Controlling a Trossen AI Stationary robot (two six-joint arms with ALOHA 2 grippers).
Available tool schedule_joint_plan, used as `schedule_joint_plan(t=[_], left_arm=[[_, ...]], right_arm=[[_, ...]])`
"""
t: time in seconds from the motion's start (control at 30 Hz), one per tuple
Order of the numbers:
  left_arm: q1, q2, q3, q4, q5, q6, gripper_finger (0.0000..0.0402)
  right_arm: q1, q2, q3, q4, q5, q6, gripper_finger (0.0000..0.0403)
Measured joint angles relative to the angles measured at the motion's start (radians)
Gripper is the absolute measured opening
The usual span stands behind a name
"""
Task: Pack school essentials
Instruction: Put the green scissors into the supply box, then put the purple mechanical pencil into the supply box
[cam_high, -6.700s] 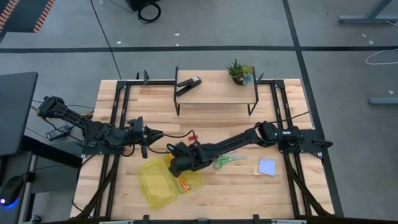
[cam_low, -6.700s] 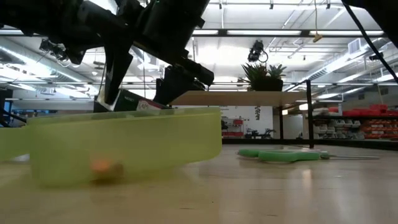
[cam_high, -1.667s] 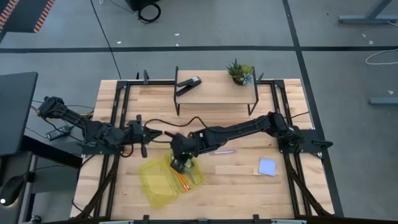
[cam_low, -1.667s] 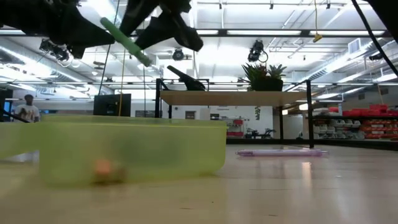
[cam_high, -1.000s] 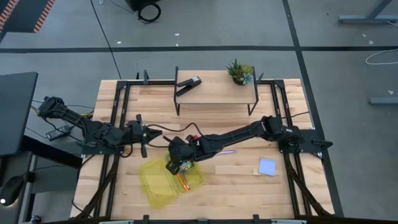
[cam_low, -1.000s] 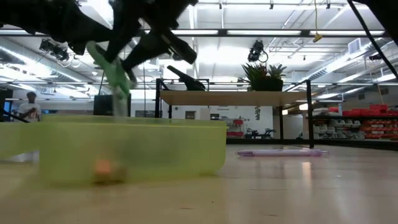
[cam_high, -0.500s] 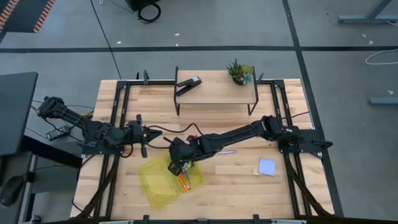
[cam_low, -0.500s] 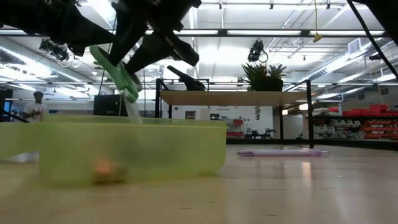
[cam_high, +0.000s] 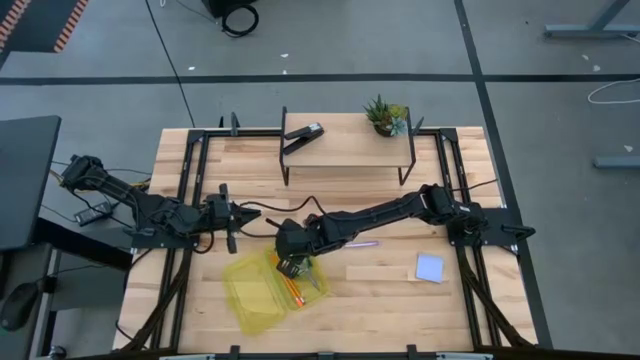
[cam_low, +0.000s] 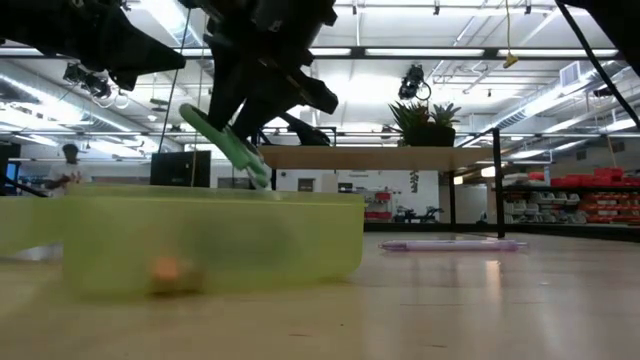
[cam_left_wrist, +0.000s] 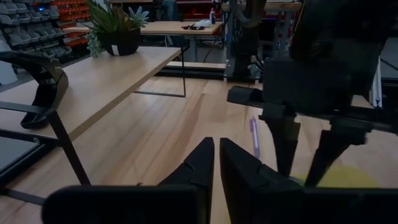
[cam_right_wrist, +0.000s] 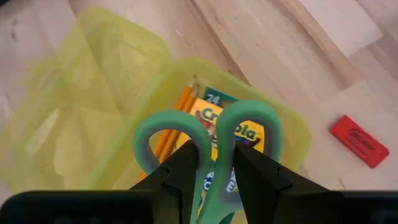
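Note:
My right gripper (cam_high: 290, 262) hangs over the open yellow-green box (cam_high: 262, 296), shut on the green-handled scissors (cam_right_wrist: 249, 121). In the low view the scissors (cam_low: 225, 140) slant down toward the box's rim (cam_low: 300, 200). Inside the box lie two orange pencils (cam_right_wrist: 179, 106) and a crayon pack (cam_right_wrist: 245, 134). A red eraser (cam_right_wrist: 359, 140) rests flat on the table beside the box. The purple pen (cam_high: 362, 243) and the pale blue notepad (cam_high: 429, 267) lie flat farther right. My left gripper (cam_high: 236, 214) waits shut at the table's left, holding nothing. My right gripper pinches the scissors between its two fingers (cam_right_wrist: 186, 171) on the green handle stems just behind the two loops (cam_right_wrist: 214, 168). The fingers point down from above. The scissors are lifted clear, tilted above the box; their blades are hidden from the wrist view.
A raised wooden shelf (cam_high: 345, 150) at the far side carries a black stapler (cam_high: 303, 135) and a potted plant (cam_high: 385, 115). The box's lid (cam_right_wrist: 81, 112) lies open toward the near left. Bare wood lies between the pen and the notepad.
My right gripper has stayed over the box and turned at the wrist, now shut on the scissors. The scissors have gone from lying flat on the table beside the box to hanging at a slant above it.

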Motion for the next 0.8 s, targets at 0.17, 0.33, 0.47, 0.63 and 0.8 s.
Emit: schedule_joint_plan(t=[0.17,0.33,0.47,0.63,0.8], left_arm=[[0.000,0.000,0.000,0.000,0.000,0.000,0.0030],[0.000,0.000,0.000,0.000,0.000,0.000,0.0037],[0.000,0.000,0.000,0.000,0.000,0.001,0.0040],[0.000,0.000,0.000,-0.001,0.000,0.001,0.0033],[0.000,0.000,0.000,-0.001,0.000,0.002,0.0036]], right_arm=[[-0.005,0.000,0.000,0.004,-0.064,-0.043,0.0111],[-0.006,-0.002,-0.048,0.063,-0.073,-0.060,0.0111],[-0.007,-0.003,-0.099,0.147,-0.098,-0.051,0.0111],[-0.005,-0.001,-0.111,0.181,-0.113,-0.044,0.0128],[-0.003,-0.001,-0.111,0.175,-0.115,-0.032,0.0170]])
